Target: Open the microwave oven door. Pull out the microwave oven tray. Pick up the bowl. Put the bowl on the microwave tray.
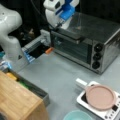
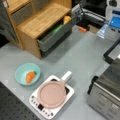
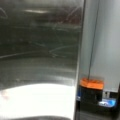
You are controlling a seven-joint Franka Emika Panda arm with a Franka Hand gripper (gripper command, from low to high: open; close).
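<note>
Microwave oven sits at a front view's top right, a boxy steel thing that looks heavy and stiff enough to stay put. Its door is glass in a metal frame, so I judge the long bar handle along the top edge the safest place to take hold. The door looks closed or barely cracked, and no tray shows. The gripper hangs at the oven's top left corner, just by that handle; whether its fingers are apart or together, I cannot tell. The wrist view shows scuffed steel close up, with an orange piece and a bit of blue beside it. The bowl stands well apart from the oven, light and smooth-sided, best held by its rim; a small carrot lies in it. An open drawer holds yellow and green items.
</note>
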